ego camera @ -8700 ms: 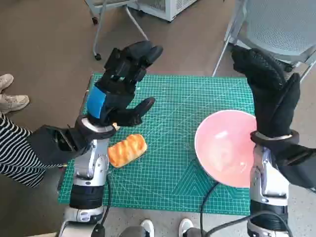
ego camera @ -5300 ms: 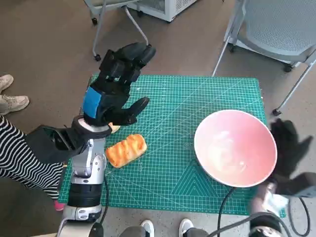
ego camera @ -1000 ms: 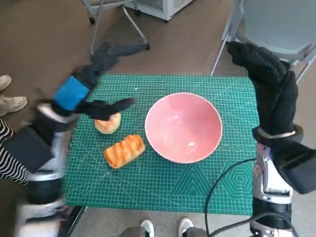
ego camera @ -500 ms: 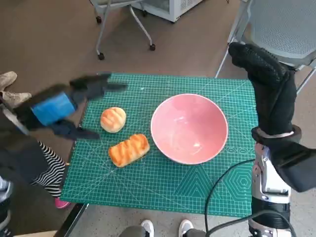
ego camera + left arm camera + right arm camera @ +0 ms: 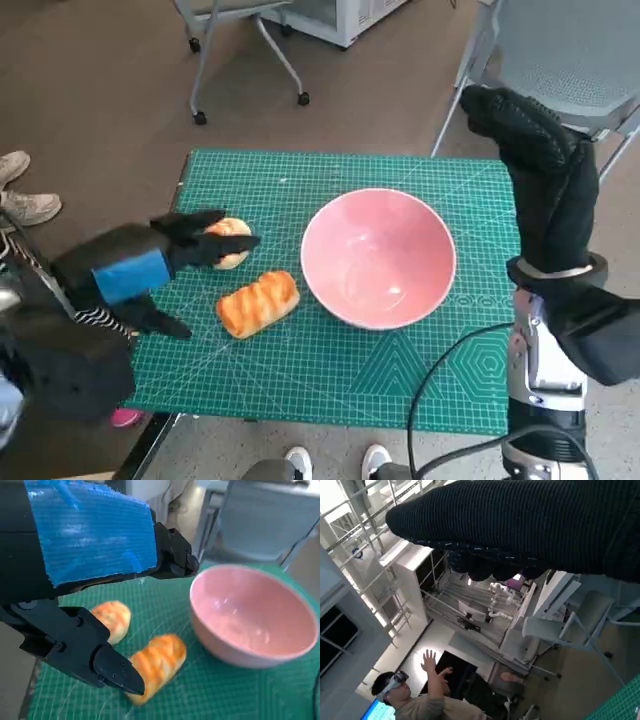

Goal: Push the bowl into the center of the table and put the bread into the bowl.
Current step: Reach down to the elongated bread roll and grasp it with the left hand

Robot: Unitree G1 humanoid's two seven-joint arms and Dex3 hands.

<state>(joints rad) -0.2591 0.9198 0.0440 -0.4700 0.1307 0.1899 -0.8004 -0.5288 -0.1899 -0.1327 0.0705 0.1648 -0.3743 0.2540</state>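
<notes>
The pink bowl point(image 5: 379, 257) point(image 5: 253, 626) stands empty near the middle of the green cutting mat point(image 5: 340, 370). A long orange bread point(image 5: 258, 304) point(image 5: 156, 664) lies left of it, and a small round bun point(image 5: 230, 241) point(image 5: 112, 619) lies behind that. My left hand point(image 5: 150, 270) point(image 5: 95, 570) hovers low over the mat's left side, fingers spread above the bun and the long bread, holding nothing. My right hand point(image 5: 545, 170) is raised upright over the mat's far right corner, fingers straight and empty.
A grey mesh chair point(image 5: 570, 50) stands behind the table on the right, and a wheeled chair base point(image 5: 245, 70) behind on the left. A person's shoes point(image 5: 25, 190) and striped sleeve point(image 5: 95, 318) show at the left. A black cable point(image 5: 440, 400) runs over the mat's front right.
The bowl has gone from the mat's right side to its middle. My left hand swung out left, then came down low over the two breads. The right hand stays raised.
</notes>
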